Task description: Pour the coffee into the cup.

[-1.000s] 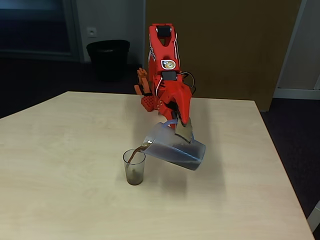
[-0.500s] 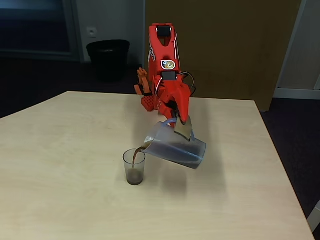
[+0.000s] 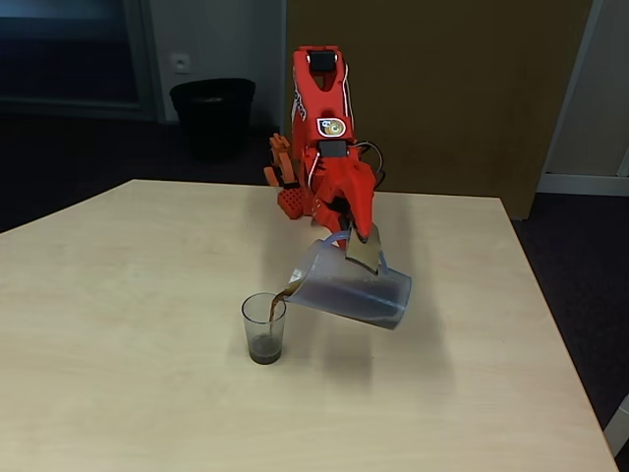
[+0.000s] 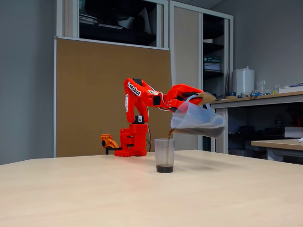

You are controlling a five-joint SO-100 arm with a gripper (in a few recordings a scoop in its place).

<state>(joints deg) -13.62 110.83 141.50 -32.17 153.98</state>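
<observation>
The red arm's gripper (image 3: 360, 246) (image 4: 200, 98) is shut on the handle of a translucent jug (image 3: 346, 288) (image 4: 197, 120), which it holds tilted above the table with the spout down to the left. Dark coffee (image 3: 283, 296) (image 4: 169, 134) runs from the spout in a thin stream into the small clear cup (image 3: 263, 328) (image 4: 164, 155). The cup stands upright on the table just below the spout, with a shallow dark layer at its bottom. More coffee (image 4: 201, 131) lies along the jug's lower side.
The light wooden table (image 3: 128, 295) (image 4: 94, 189) is bare around the cup. The arm's red base (image 4: 134, 142) stands at the far edge with an orange clamp (image 3: 280, 162) beside it. A black bin (image 3: 211, 113) is on the floor behind.
The jug has shifted slightly right while staying tilted. The coffee stream keeps running into the cup.
</observation>
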